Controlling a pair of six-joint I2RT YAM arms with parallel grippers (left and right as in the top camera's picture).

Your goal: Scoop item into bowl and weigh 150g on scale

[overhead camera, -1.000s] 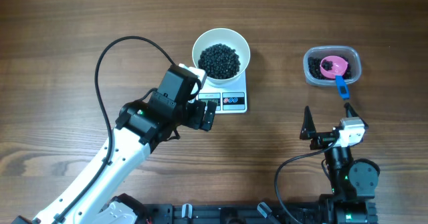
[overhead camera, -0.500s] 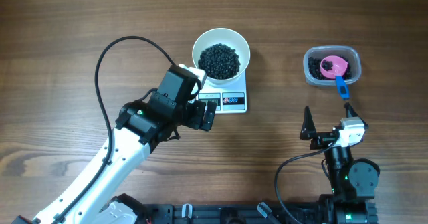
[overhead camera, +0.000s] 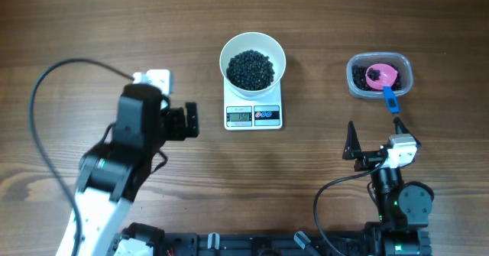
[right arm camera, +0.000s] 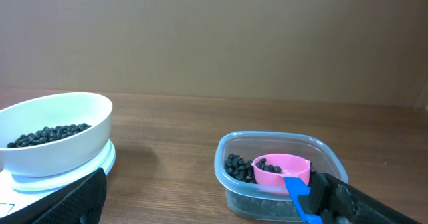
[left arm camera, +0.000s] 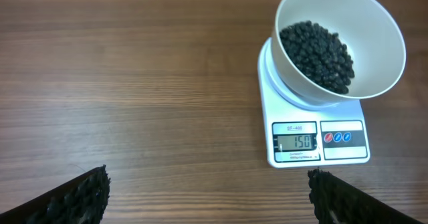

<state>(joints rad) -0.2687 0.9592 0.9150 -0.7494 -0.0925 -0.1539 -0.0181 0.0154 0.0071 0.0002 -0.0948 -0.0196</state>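
The white bowl (overhead camera: 271, 46) stands on the white scale (overhead camera: 231, 108) at the table's middle back, holding a heap of tiny black beads (overhead camera: 250, 69). In the left wrist view the bowl (left arm camera: 374, 37) and its beads (left arm camera: 315, 47) sit on the scale (left arm camera: 266, 77), whose display (left arm camera: 295, 142) reads 150. My left gripper (overhead camera: 192, 122) is open and empty, a short way left of the scale, its fingers (left arm camera: 73, 197) over bare wood. My right gripper (overhead camera: 374, 137) is open and empty, just in front of the clear tub (overhead camera: 405, 61).
The clear tub (right arm camera: 267, 200) holds more black beads (right arm camera: 237, 167) and a pink scoop (right arm camera: 281, 170) whose blue handle (right arm camera: 301, 198) points toward my right gripper (right arm camera: 210, 197). The bowl (right arm camera: 60, 150) shows at the left of the right wrist view. A black cable (overhead camera: 46, 80) arcs from the left arm.
My left arm has drawn back to the left, away from the scale's front-left corner, still open. The right arm, bowl, scale and tub have not moved.
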